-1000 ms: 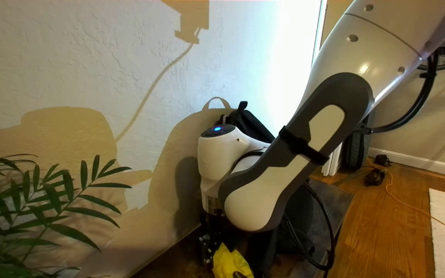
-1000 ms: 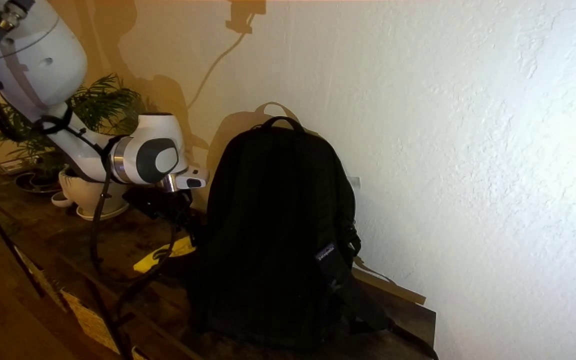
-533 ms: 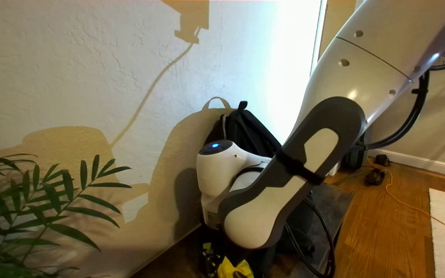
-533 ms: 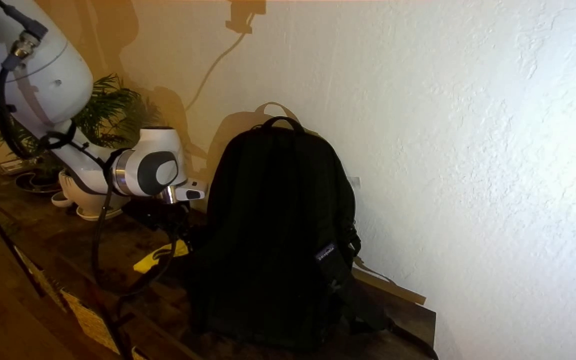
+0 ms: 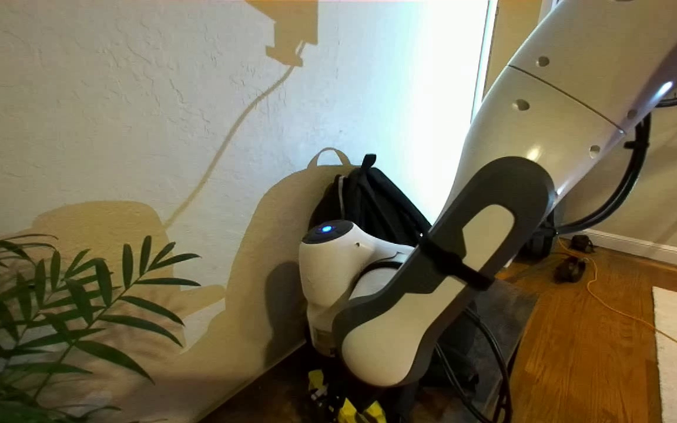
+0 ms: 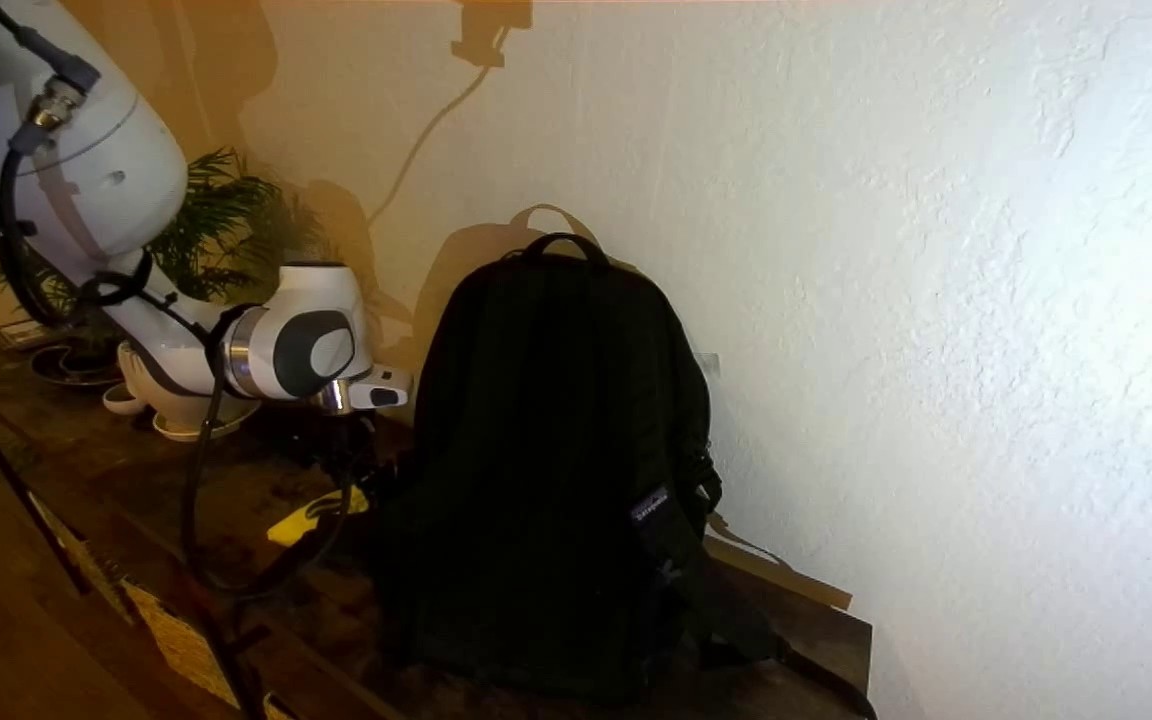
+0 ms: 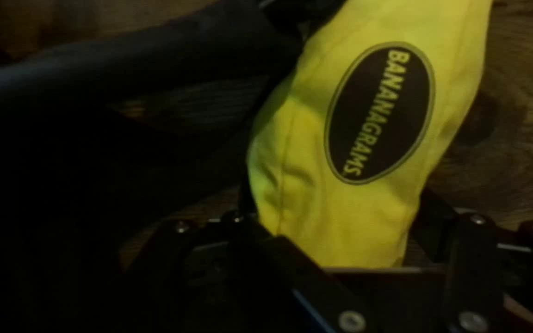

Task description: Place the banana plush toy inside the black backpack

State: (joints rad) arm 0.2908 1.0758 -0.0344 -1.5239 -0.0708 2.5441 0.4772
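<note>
bright yellow fabric is framed by the dark gripper (image 7: 336,217) in the wrist view: one end of the banana plush toy (image 7: 368,134) is flanked by the two fingers (image 7: 437,229), one to each side, and its body is extended away beyond the fingertips. the jaws are parted, with the toy's end between them, and its edges are met or nearly met on both sides; whether it is firmly gripped cannot be told. on the yellow cloth a dark oval label (image 7: 382,92) is shown, printed with the word bananagrams. along the left of the same view dark padded fabric (image 7: 132,64) is seen beside the toy; what it belongs to cannot be made out. in an exterior view the toy is laid on the dark wooden tabletop (image 6: 166,480), just beside the black backpack (image 6: 561,470) and outside it, with the gripper held over the end nearer the backpack. the backpack is stood upright near the pale wall (image 6: 936,300), its loop handle (image 6: 564,238) uppermost. in an exterior view two patches of yellow are seen at the bottom edge, parted by the dark gripper, with part of the backpack hidden behind the white arm (image 5: 385,346). a plant (image 6: 221,205) in a pale pot (image 6: 181,405) is set farther along the tabletop
</note>
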